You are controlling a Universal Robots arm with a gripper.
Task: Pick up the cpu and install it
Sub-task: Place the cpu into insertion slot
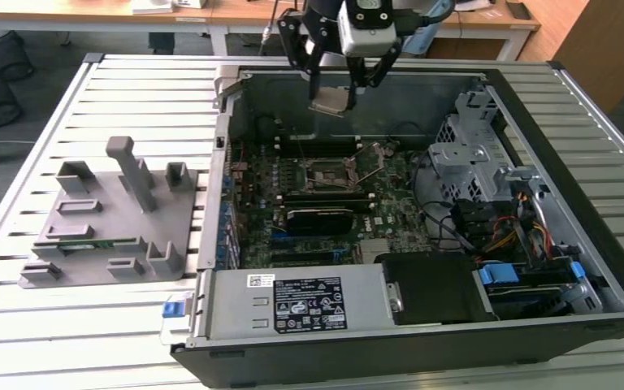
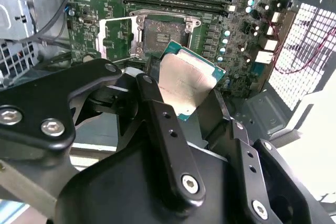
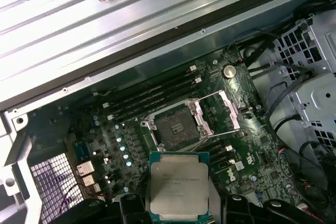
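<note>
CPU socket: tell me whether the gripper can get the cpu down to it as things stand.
Probably yes: the CPU socket lies open, frame swung aside, with nothing between it and the cpu in the gripper.

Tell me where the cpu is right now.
The cpu is held by the fingers of the gripper, in the air over the computer case near the exterior view's top centre, above and apart from the open socket.

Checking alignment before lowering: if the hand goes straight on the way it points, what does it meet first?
The hand holds the cpu, which would probably reach the motherboard by the open socket first; exact spot unclear.
</note>
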